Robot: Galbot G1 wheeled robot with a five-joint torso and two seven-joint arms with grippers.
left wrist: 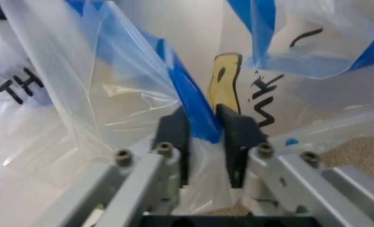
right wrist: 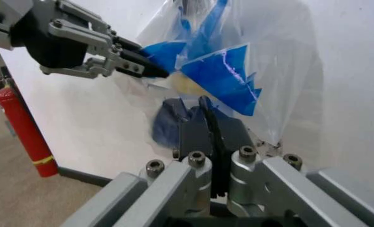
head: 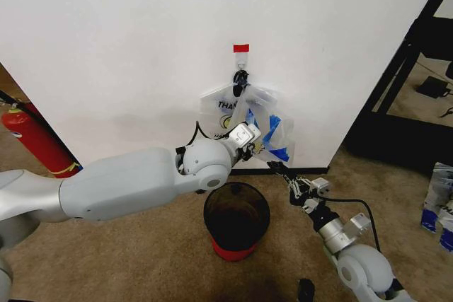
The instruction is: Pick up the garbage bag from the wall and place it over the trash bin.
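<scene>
Garbage bag point(head: 258, 126) on wall point(head: 127, 47) hook, blue edge pinched between nearly closed left claw point(left wrist: 203, 130) fingers. Right claw point(right wrist: 207, 120) closed on a thin black thing, just below. Pick-up step in hand. Next: lift handles clear of hook; trash bin point(head: 236, 221) directly beneath.

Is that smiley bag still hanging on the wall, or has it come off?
Still hanging. The garbage bag dangles from the black hook on the wall, above the trash bin. The left tool is pinching its blue edge.
</scene>
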